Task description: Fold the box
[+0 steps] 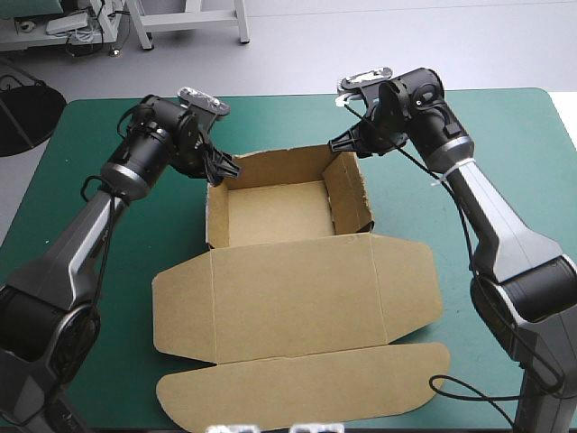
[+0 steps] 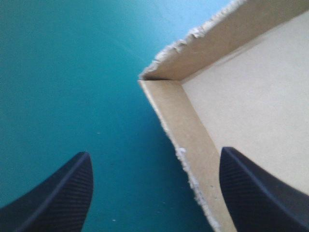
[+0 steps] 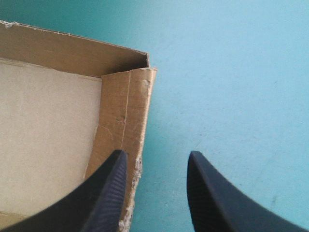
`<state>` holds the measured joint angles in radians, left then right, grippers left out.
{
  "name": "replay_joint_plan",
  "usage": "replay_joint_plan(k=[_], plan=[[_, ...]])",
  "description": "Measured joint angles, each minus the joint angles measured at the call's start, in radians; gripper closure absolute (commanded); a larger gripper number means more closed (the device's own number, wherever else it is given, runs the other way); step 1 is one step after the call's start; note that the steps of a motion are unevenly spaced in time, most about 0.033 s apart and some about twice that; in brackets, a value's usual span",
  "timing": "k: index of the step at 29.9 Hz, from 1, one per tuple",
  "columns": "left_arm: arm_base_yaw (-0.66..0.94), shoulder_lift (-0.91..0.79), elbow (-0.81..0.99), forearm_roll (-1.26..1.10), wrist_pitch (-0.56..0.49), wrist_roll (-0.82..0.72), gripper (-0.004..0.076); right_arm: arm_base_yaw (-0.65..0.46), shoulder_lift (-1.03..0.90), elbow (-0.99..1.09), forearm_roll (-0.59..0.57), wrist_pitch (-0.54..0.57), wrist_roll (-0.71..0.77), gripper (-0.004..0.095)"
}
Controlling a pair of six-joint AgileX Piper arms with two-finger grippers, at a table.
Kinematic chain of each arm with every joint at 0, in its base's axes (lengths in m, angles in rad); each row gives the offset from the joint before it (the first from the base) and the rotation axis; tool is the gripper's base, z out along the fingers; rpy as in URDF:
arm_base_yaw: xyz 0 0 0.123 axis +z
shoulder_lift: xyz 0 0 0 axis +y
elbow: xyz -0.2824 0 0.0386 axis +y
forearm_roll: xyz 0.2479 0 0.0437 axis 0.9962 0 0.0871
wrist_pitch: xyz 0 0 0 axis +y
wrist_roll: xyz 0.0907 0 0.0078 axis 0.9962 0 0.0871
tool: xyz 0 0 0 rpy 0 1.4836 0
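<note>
The brown box [image 1: 275, 212] stands as an open tray with its walls raised, its lid [image 1: 297, 293] flat toward the table's near edge. My left gripper [image 1: 225, 170] hovers open at the tray's far left corner. In the left wrist view the gripper [image 2: 154, 152] straddles the side wall [image 2: 188, 140], one finger over the cover, the other over the tray floor [image 2: 251, 101]. My right gripper [image 1: 347, 144] is open at the far right corner. In the right wrist view the gripper [image 3: 157, 153] has one finger above the tucked side wall [image 3: 125, 121] and the other outside it.
The teal-green cover [image 1: 505, 126] lies bare around the tray on both sides and behind it. The lid's long front flap [image 1: 306, 388] reaches almost to the table's near edge. Frayed board shows along the tray's wall edges.
</note>
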<state>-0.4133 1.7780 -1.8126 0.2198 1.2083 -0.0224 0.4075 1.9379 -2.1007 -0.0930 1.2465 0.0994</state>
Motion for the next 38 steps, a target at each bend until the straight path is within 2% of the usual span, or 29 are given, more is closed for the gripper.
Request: replay_joint_plan(k=[5,13,18,23,35,36,38], plan=[[0.000,-0.071,-0.115,0.048,0.034,0.000,0.0369,0.000,-0.028,-0.003,-0.006,0.002,-0.030,0.0520],[-0.001,-0.329,-0.135,-0.031,0.045,-0.014,0.0730,-0.031,-0.010,-0.003,0.037,0.004,0.007,0.0520],[-0.001,-0.498,-0.099,-0.144,0.045,-0.004,0.0733,-0.059,0.039,-0.003,0.112,0.003,0.007,0.0520],[-0.001,-0.642,0.049,-0.166,0.046,0.000,0.0733,-0.059,0.100,-0.003,0.195,0.003,-0.004,0.0520],[-0.001,-0.975,0.594,-0.143,0.046,-0.068,0.0733,-0.059,0.205,0.031,0.241,-0.006,-0.004,0.0534],[-0.001,-1.003,0.631,-0.143,0.046,-0.077,0.0733,-0.059,0.209,0.038,0.244,-0.006,-0.004,0.0543],[-0.001,-1.057,0.725,-0.141,0.046,-0.100,0.0733,-0.059,0.215,0.054,0.256,-0.007,-0.004,0.0624]])
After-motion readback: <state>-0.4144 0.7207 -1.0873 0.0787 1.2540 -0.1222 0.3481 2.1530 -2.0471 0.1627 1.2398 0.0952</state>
